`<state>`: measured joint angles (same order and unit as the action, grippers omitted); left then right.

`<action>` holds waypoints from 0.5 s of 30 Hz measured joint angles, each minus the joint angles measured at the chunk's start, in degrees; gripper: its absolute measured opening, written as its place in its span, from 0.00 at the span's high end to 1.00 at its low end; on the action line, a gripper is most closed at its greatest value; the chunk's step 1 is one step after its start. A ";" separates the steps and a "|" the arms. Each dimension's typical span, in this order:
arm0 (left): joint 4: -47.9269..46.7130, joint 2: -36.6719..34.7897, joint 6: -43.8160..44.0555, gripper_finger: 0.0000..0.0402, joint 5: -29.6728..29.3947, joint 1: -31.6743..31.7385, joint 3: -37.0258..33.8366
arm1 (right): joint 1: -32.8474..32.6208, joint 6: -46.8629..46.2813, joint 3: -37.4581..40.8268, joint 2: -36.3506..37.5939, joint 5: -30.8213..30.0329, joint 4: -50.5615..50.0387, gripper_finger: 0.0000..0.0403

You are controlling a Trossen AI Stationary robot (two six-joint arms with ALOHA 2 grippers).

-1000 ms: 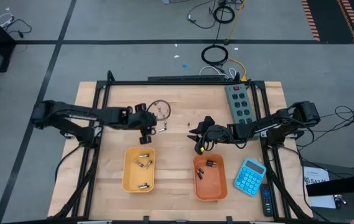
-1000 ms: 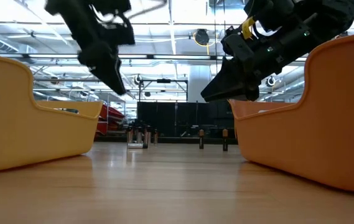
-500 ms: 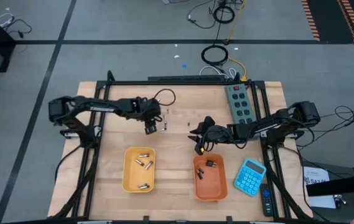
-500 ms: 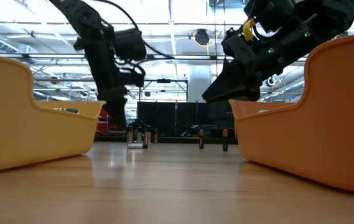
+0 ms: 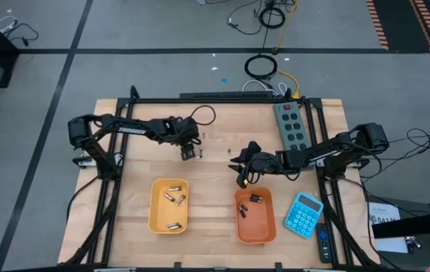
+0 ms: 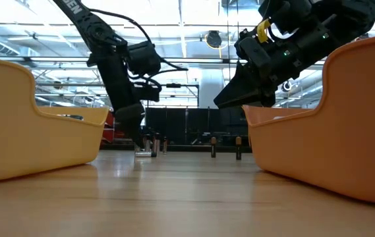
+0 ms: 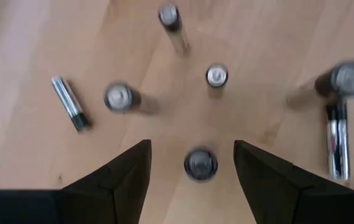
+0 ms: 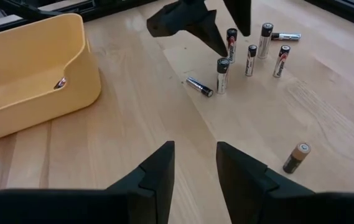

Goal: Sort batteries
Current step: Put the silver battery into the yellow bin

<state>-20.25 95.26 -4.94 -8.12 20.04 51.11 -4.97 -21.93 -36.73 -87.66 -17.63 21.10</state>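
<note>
Slim silver-and-black batteries (image 8: 249,59) stand upright on the desk (image 5: 215,185), two lying flat. The left gripper (image 7: 192,168) hovers over one, jaws wide; the right gripper (image 8: 195,171) waits with jaws slightly apart, empty.

We see a grey floor (image 5: 124,30) crossed by dark tape lines, cables (image 5: 264,66) coiled behind the table. Ceiling lights (image 6: 180,39) glare overhead.

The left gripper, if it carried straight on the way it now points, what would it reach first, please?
Most likely the upright battery seen end-on between the open fingers of the left gripper, which points down at the table among the standing batteries. How far off it is cannot be judged.
</note>
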 joint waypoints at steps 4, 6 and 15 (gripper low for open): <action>2.00 0.00 -0.19 0.41 0.08 0.75 0.00 | -0.41 -0.68 0.00 0.00 -0.01 0.00 0.73; 2.30 0.00 -0.34 0.41 0.15 1.28 0.00 | -0.80 -0.96 0.00 0.00 -0.04 0.00 0.73; 4.39 -0.06 -2.05 0.88 0.40 2.55 -3.09 | -1.51 -1.65 0.00 0.00 -0.32 0.16 0.73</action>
<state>-15.86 95.20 -6.99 -7.72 22.60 48.03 -6.48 -23.57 -36.73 -87.66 -17.95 21.27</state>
